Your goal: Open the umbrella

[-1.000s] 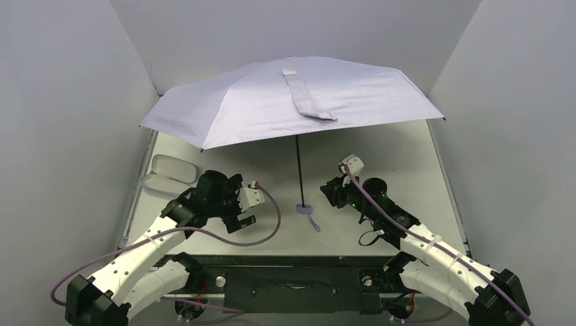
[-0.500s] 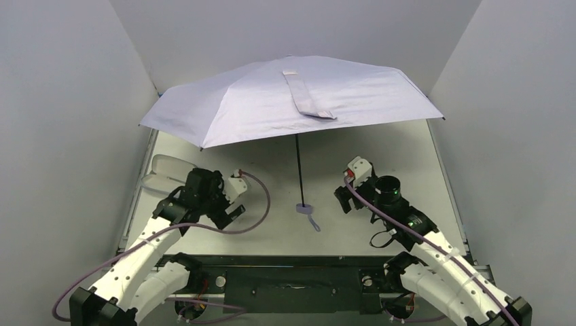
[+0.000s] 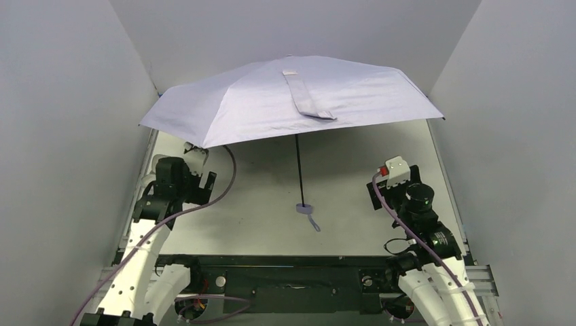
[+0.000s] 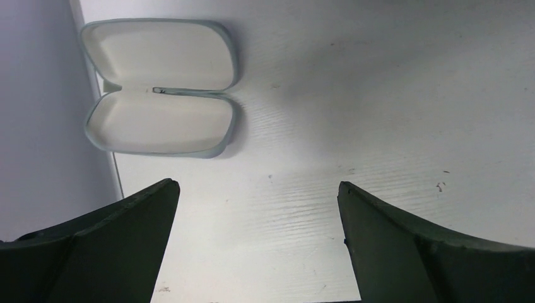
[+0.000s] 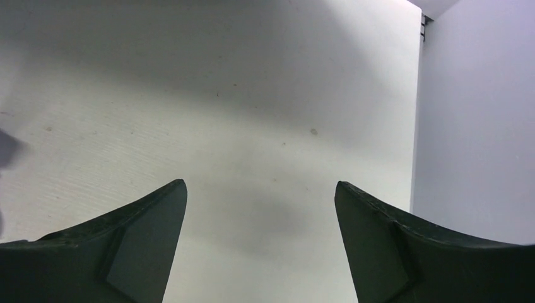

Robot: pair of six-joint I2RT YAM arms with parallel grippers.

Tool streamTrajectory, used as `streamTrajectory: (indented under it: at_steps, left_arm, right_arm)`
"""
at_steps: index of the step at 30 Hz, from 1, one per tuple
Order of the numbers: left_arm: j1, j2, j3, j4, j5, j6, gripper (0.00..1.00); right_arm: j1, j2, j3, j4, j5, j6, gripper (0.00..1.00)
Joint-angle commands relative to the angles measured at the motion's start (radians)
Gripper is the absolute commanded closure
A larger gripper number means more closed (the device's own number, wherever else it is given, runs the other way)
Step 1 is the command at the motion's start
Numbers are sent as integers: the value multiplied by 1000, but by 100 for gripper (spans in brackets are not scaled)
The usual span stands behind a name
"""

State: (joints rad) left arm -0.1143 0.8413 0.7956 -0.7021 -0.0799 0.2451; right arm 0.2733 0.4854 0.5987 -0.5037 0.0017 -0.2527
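Note:
The umbrella (image 3: 258, 102) stands open in the top view, its pale lavender canopy spread over the back of the table. A thin black shaft (image 3: 299, 170) runs down to the small lavender handle (image 3: 303, 208), whose wrist loop lies on the table. My left gripper (image 3: 202, 185) is far to the left of the handle, jaws wide open and empty (image 4: 258, 189). Well off to the handle's right, my right gripper (image 3: 375, 195) is also open and holds nothing (image 5: 260, 189). Neither gripper touches the umbrella.
An open whitish clamshell case (image 4: 161, 88) lies on the table by the left wall, just ahead of my left gripper. The enclosure's grey walls (image 3: 81, 136) close in both sides and the back. The right wall (image 5: 473, 113) is near my right gripper.
Both arms have drawn back from the handle, the left one toward the left wall, the right one toward the right wall. The right gripper's jaws have opened. The umbrella has not moved.

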Motion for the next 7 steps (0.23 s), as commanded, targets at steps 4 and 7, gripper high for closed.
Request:
streamTrajectory:
  at_steps: [4, 7]
  left_arm:
    - [7, -83, -53, 33, -104, -5, 3]
    - [4, -89, -64, 53, -115, 2, 3]
  right_arm:
    - [-29, -39, -13, -20, 42, 26, 17]
    - [-33, -35, -13, -25, 38, 23, 16]
